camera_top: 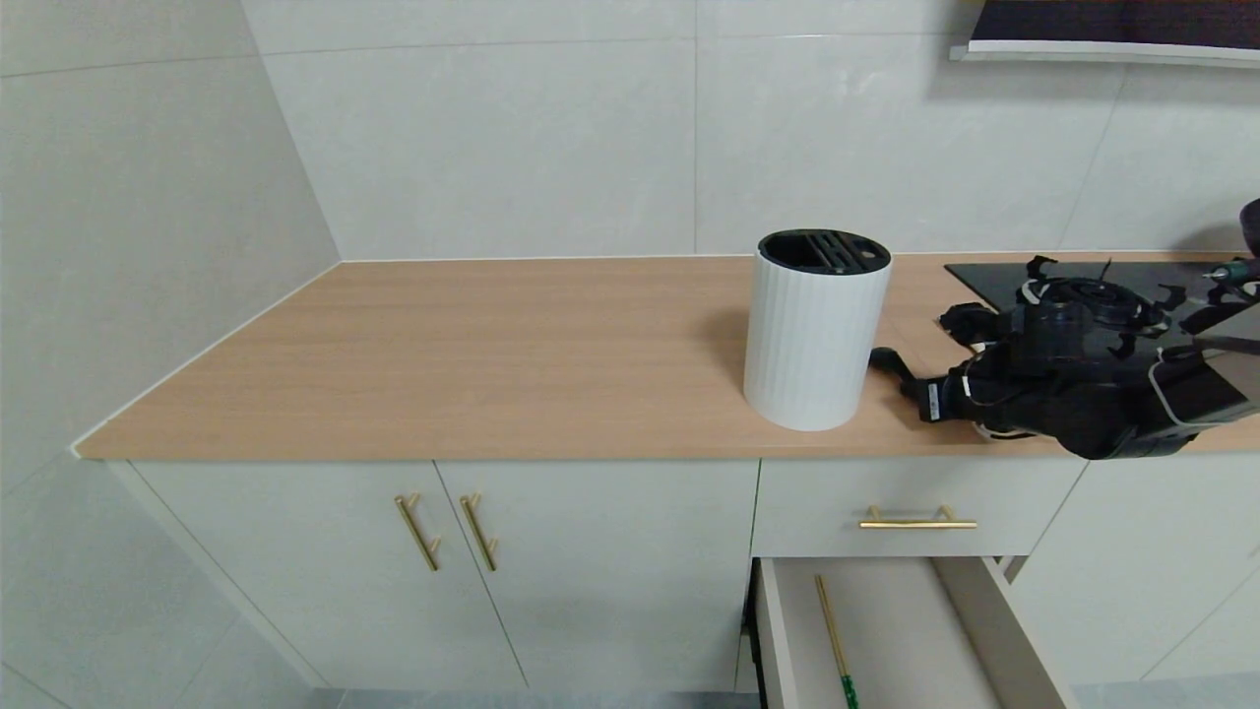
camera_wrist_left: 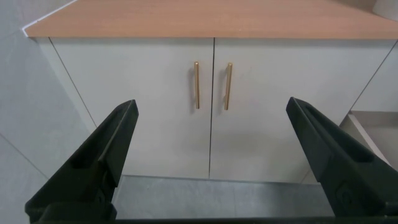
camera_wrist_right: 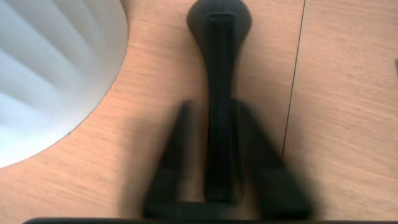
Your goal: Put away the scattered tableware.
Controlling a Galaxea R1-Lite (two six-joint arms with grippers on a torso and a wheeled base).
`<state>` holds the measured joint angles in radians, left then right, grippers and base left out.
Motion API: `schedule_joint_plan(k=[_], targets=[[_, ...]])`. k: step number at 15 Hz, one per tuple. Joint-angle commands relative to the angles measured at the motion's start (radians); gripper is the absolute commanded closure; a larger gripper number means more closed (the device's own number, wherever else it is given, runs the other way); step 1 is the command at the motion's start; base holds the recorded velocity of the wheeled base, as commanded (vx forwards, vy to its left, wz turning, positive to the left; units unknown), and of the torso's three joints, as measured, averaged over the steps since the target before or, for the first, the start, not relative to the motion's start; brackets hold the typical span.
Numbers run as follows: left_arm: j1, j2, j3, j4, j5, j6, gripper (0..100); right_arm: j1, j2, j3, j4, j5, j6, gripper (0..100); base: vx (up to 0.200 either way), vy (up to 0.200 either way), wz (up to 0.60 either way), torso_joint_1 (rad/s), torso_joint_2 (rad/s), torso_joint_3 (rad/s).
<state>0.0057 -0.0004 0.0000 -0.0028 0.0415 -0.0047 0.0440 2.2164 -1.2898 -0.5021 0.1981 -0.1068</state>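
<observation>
A white ribbed utensil holder (camera_top: pixel 815 335) with a black slotted top stands on the wooden counter (camera_top: pixel 472 345). Just to its right, a black-handled utensil (camera_top: pixel 889 362) lies flat on the counter, its rounded end pointing at the holder. My right gripper (camera_top: pixel 925 394) is closing on that handle. In the right wrist view the handle (camera_wrist_right: pixel 219 68) runs between the two fingers of the right gripper (camera_wrist_right: pixel 216 118), with the holder (camera_wrist_right: pixel 50 68) close beside it. My left gripper (camera_wrist_left: pixel 211 109) hangs open, low in front of the cabinet doors, holding nothing.
A black hob (camera_top: pixel 1093 286) with a burner sits at the counter's right end. Below it a drawer (camera_top: pixel 906 630) stands pulled out, with a green-tipped chopstick (camera_top: pixel 833 630) lying inside. Two cabinet doors with gold handles (camera_wrist_left: pixel 211 84) face the left gripper.
</observation>
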Motion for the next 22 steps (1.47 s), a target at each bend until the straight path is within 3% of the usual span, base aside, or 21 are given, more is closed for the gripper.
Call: schedule_joint_plan(k=[1, 5, 14, 16, 20, 22], targets=[[0.000, 0.000, 0.000, 0.000, 0.000, 0.000, 0, 0.000, 0.011, -0.005, 0.005, -0.002, -0.001, 100, 0.000, 0.000, 0.00, 0.000, 0.00, 0.000], [0.000, 0.000, 0.000, 0.000, 0.001, 0.000, 0, 0.000, -0.073, 0.049, -0.003, -0.043, 0.009, 100, 0.000, 0.000, 0.00, 0.000, 0.00, 0.000], [0.000, 0.000, 0.000, 0.000, 0.001, -0.001, 0, -0.001, -0.672, 0.707, 0.005, -0.043, 0.012, 100, 0.000, 0.000, 0.00, 0.000, 0.00, 0.000], [0.000, 0.000, 0.000, 0.000, 0.001, -0.001, 0, 0.034, -0.782, 0.842, 0.005, -0.028, -0.013, 100, 0.000, 0.000, 0.00, 0.000, 0.00, 0.000], [0.000, 0.000, 0.000, 0.000, 0.000, -0.001, 0, 0.126, -0.770, 0.935, 0.005, -0.031, -0.033, 100, 0.000, 0.000, 0.00, 0.000, 0.00, 0.000], [0.000, 0.000, 0.000, 0.000, 0.001, -0.001, 0, 0.128, -0.705, 0.962, 0.002, -0.034, -0.088, 100, 0.000, 0.000, 0.00, 0.000, 0.00, 0.000]])
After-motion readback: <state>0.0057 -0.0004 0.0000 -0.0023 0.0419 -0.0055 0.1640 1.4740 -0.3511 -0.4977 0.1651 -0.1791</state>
